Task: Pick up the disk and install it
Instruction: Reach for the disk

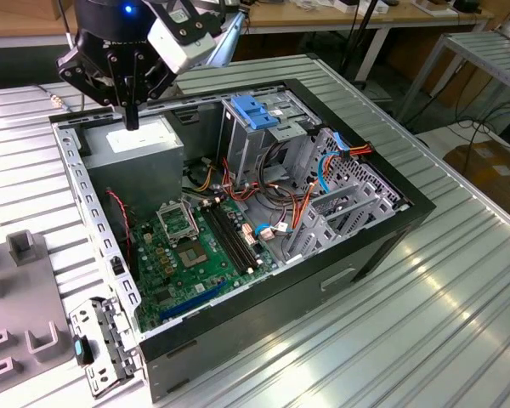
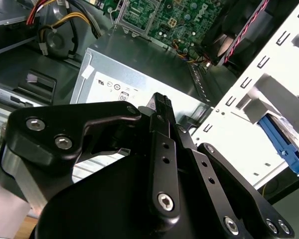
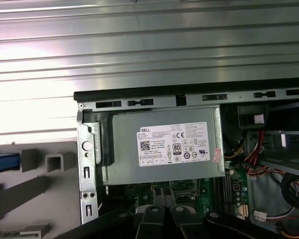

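The gripper (image 1: pixel 132 121) has its fingers pressed together and holds nothing. It hangs over the grey power supply box (image 1: pixel 140 146) in the open computer case (image 1: pixel 238 336). The disk (image 3: pixel 4 163) sits outside the case, its blue edge showing on the grey holder (image 3: pixel 65 199).

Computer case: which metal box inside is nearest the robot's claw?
The grey power-supply box with the white sticker, under the gripper; the blue-topped drive cage sits farther away.

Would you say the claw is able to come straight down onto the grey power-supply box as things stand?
Probably yes: the claw hangs just above the power-supply box, the case lies open, and nothing sits between them.
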Controlling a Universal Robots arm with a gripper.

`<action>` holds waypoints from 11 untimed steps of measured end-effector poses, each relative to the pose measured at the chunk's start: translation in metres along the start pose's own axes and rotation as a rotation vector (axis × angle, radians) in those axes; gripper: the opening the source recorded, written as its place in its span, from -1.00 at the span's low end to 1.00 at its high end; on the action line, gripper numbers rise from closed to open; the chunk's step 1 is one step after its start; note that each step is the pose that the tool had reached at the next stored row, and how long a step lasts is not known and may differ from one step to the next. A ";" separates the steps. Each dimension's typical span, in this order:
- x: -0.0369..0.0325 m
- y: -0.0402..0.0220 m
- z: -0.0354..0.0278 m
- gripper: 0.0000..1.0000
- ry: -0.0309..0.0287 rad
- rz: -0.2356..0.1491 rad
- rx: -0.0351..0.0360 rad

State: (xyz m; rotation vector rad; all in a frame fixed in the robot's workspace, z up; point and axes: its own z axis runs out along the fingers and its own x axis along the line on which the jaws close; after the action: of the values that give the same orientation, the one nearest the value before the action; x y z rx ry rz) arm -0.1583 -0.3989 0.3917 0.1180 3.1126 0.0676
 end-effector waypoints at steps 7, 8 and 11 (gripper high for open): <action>0.0015 -0.0001 0.0000 -0.79 0.0001 0.000 0.0001; 0.0017 -0.0001 0.0000 -0.79 0.0001 0.000 0.0000; 0.0024 -0.0002 0.0000 -0.79 0.0000 0.000 0.0000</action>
State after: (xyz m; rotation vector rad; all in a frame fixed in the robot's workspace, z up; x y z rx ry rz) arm -0.1607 -0.3989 0.3917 0.1180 3.1127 0.0676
